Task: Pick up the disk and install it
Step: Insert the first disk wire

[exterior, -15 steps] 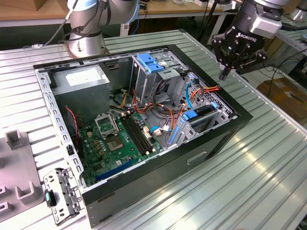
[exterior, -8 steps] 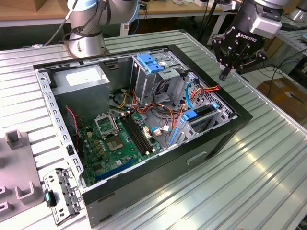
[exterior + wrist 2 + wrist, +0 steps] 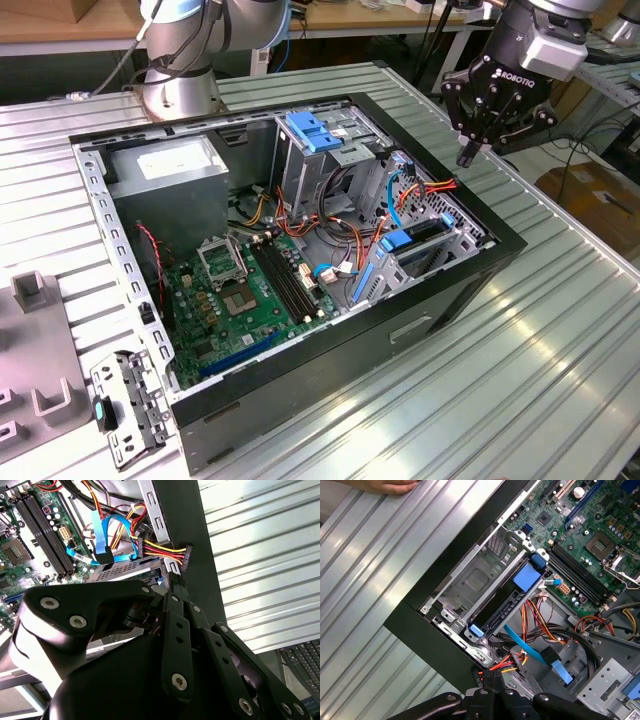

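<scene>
One black two-fingered hand (image 3: 466, 150), closed and empty, hangs upper right in the exterior view; steer clear of red-yellow cables (image 3: 511, 661) near the blue-railed dark disk (image 3: 509, 606).

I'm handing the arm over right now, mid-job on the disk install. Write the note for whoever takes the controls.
Gripper: shut and empty, hovering above the rim of the case on the exterior view's right, near the drive cage.
Disk: stands on edge in the drive cage, with blue plastic at both ends. The gripper is not touching it.
Done: the disk looks slotted in, but how fully it is seated cannot be told.
Left: the power plug, with red, yellow and black wires, hangs loose beside the cage and is joined to nothing.
Note: a person's hand rests on the table.
</scene>
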Robot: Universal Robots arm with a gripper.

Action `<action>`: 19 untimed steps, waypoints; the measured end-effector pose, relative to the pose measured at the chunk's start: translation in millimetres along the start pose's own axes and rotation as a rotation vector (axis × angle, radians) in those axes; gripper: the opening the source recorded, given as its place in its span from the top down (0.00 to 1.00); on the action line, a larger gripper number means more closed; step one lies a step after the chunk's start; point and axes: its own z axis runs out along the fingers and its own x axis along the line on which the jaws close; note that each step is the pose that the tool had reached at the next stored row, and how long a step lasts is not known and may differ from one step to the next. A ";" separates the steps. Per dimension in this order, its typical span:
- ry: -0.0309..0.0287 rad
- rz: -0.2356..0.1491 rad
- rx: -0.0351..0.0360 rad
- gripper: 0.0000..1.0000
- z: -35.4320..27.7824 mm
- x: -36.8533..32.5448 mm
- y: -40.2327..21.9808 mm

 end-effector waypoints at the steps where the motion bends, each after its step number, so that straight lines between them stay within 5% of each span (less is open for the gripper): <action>1: -0.0001 -0.012 0.0001 0.89 0.1 0.0 -0.1; 6: -0.0002 -0.112 0.0018 0.89 3.4 0.2 -0.5; 11: 0.0053 -0.132 -0.0029 0.82 14.6 6.3 -13.2; 12: 0.0051 -0.139 -0.0028 0.75 16.4 6.2 -13.2; 15: 0.0042 -0.206 -0.0013 0.75 21.2 6.1 -13.2; 19: 0.0074 -0.243 0.0030 0.75 24.0 6.1 -13.1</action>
